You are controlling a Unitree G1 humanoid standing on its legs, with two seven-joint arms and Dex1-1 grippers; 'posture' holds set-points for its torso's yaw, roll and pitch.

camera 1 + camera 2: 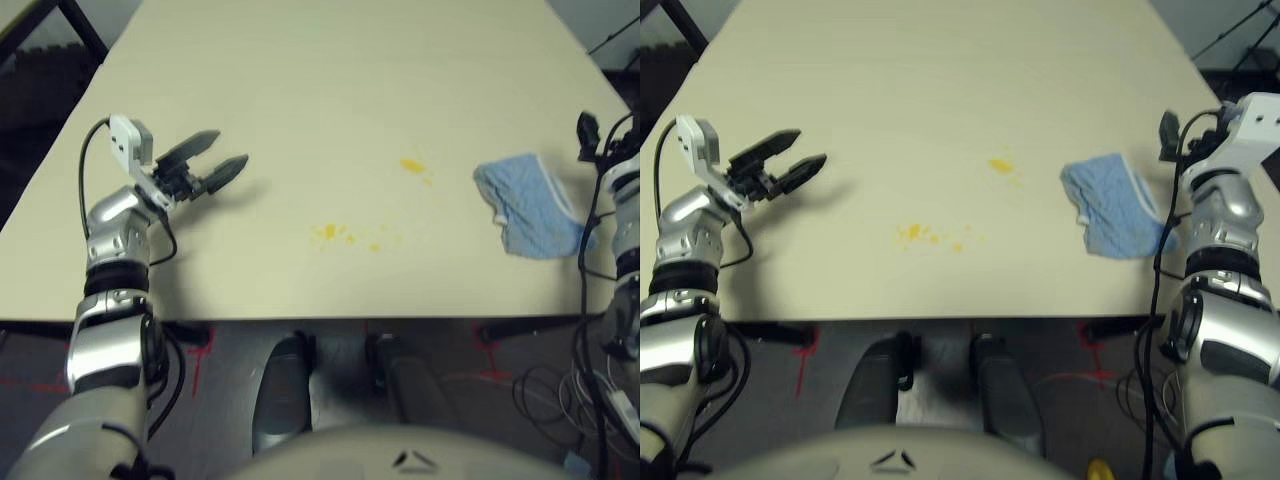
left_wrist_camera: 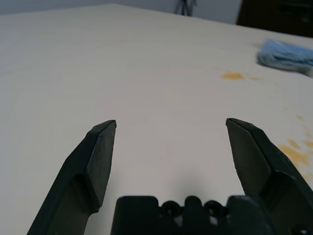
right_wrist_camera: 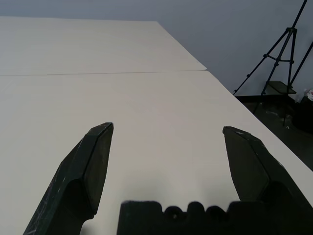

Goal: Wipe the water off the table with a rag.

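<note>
The rag (image 1: 1112, 218) lies on the right side of the worktop (image 1: 320, 80), just beside the right gripper (image 3: 166, 129). So the right arm is much nearer. The water (image 1: 340, 234) sits in the middle. Both grippers are spread wide and hold nothing; the left gripper (image 1: 215, 158) is far away. There are no bowls or boxes.

Rag (image 1: 530, 206) on table (image 1: 300, 80), right of the water (image 1: 345, 235)
</note>
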